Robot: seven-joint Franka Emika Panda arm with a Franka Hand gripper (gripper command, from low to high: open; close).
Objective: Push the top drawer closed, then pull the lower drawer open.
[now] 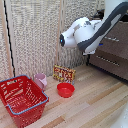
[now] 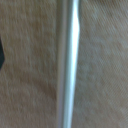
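At the exterior view's left a red basket (image 1: pixel 22 100) sits on the wooden floor (image 1: pixel 95 105), with a pink cup (image 1: pixel 41 80) just beside its far corner; further along come a small printed box (image 1: pixel 64 74) against the woven screen (image 1: pixel 35 35) and a red bowl (image 1: pixel 65 90) just in front of it. Over these hangs the white arm (image 1: pixel 87 32), reaching toward the dark brown cabinet at the exterior view's right. Its hand is hidden behind the arm's own body in that view, but the gripper is wide open and holding nothing. On the cabinet, the top drawer (image 1: pixel 116 42) and the lower drawer (image 1: pixel 111 65) each carry a long thin silver bar handle. Neither visibly juts out from here, though the arm covers much of the upper front. The wrist view shows a blurred silver bar (image 2: pixel 69 65) against a coarse tan surface. These drawers are likely stiff, fairly heavy wood: push flat on the upper front, and hook the smooth, slippery lower bar near its middle to pull evenly.
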